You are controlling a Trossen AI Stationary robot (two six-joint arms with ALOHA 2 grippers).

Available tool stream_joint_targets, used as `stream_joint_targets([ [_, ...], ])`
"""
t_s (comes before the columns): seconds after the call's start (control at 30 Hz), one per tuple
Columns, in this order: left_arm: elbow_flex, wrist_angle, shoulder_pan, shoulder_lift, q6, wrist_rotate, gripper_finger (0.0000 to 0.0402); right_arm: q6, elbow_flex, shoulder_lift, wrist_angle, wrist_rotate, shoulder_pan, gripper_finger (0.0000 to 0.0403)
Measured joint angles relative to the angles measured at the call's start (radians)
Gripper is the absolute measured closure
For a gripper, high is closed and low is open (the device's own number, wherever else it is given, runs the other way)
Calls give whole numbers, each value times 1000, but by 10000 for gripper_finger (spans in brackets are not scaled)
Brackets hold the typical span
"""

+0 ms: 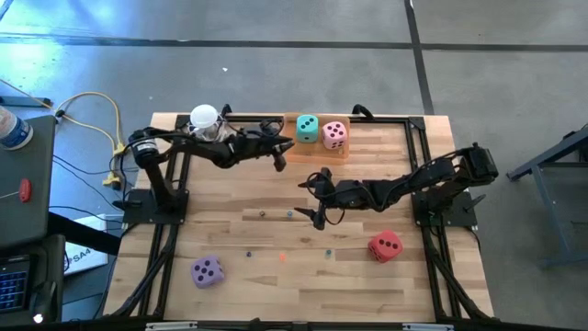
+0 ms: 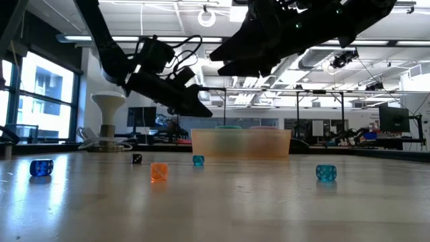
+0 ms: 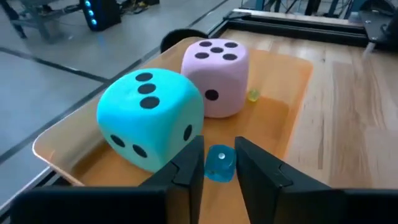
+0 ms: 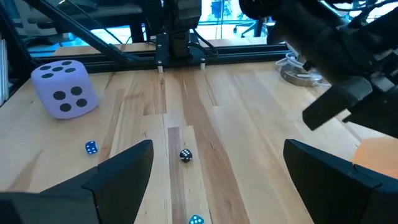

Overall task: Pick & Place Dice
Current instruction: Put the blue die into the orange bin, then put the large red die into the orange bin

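A clear orange tray [image 1: 342,151] stands at the table's far edge with the teal die [image 1: 307,129] and the pink die [image 1: 334,135] resting in it; the left wrist view shows the teal die [image 3: 149,118] and pink die [image 3: 216,74] up close. My left gripper [image 1: 279,156] hovers at the tray's left end, shut on a tiny blue translucent die [image 3: 219,163]. My right gripper [image 1: 315,199] hangs wide open above the table's middle, to the right of a tiny black die [image 4: 185,155]. The red die [image 1: 385,245] sits near right, the purple die [image 1: 208,271] near left. My left gripper pinches the tiny blue die [image 3: 219,164] between its two fingertips [image 3: 189,171], one on each side face. It is lifted clear above the tray floor [image 3: 273,118], just in front of the teal die.
Several tiny dice and beads lie scattered on the wood: blue [image 2: 41,167], black [image 2: 137,158], orange [image 2: 158,171], teal [image 2: 326,173]. A tiny yellow bead [image 3: 252,95] lies in the tray beside the pink die. A white lamp [image 1: 204,118] stands at the far left corner.
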Motion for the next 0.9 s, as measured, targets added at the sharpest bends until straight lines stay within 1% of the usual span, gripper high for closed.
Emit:
stream_joint_targets([
  [0.13,2,64,-12,20,42,-12,290,-24,0,0,0,3,12,50],
  [0.23,2,96,-26,22,47,-16,267,-25,0,0,0,2,13,50],
  [0.4,2,101,-56,21,45,-92,233,-25,0,0,0,4,13,50],
  [0.47,2,81,-68,21,42,-84,222,-25,0,0,0,12,13,50],
  [0.5,2,73,-75,21,48,-64,218,-24,0,0,0,19,13,50],
  [0.57,2,76,-93,21,48,-32,214,-19,0,0,-1,48,13,50],
  [0.63,2,76,-113,21,48,-27,213,-18,0,0,-1,77,13,50],
  [0.7,2,60,-127,17,53,-23,213,-18,0,0,-1,83,13,50],
  [0.83,2,-51,-150,-17,56,-40,212,-18,0,0,-1,82,13,50],
  [0.9,1,-118,-168,-49,5,-42,212,-18,0,0,-2,82,13,50],
])
